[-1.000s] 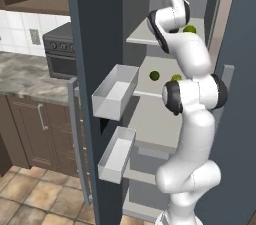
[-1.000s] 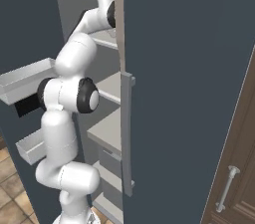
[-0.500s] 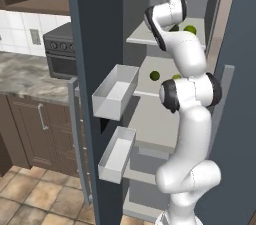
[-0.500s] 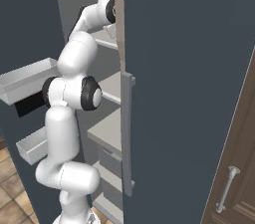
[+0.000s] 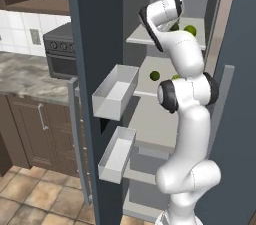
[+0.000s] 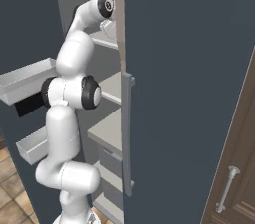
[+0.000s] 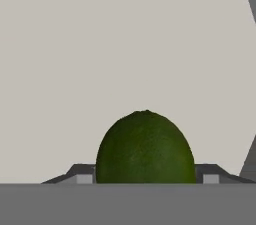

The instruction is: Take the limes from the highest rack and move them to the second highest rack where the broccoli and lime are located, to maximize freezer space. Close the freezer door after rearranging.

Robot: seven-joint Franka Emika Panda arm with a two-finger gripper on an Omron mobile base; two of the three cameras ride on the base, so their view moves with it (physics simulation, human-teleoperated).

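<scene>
Gripper (image 7: pixel 145 181) is pinching a dark green, egg-shaped lime (image 7: pixel 145 148) btwn its two finger tips, one on each flank, at approx. the widest part; fruit is sitting against the pale top-rack floor in hand view. Judging handling: small, light, firm, rind a bit waxy and rounded, so it is likely prone to squirting out or rolling if squeezed off-centre; a hold across the middle looks right, moderate force should do. In left base view the white arm is reaching up into the open freezer, wrist at the highest grey rack (image 5: pixel 145 40), where another round green lime (image 5: pixel 190 30) is lying near the rack's right end, well apart from the door side. One rack down, the second highest rack (image 5: pixel 150 93) is carrying a small green lime (image 5: pixel 155 75) plus a green bit beside the arm's elbow, prob. the broccoli (image 5: pixel 176 77), mostly hidden. Obstructions: front lip of top rack, the arm's own elbow crowding the target rack, and the dark freezer door (image 5: pixel 97 44) w/ its two grey door bins (image 5: pixel 116 91) sticking out to the left. In right base view the other dark door panel (image 6: pixel 189 83) is screening the racks.
</scene>
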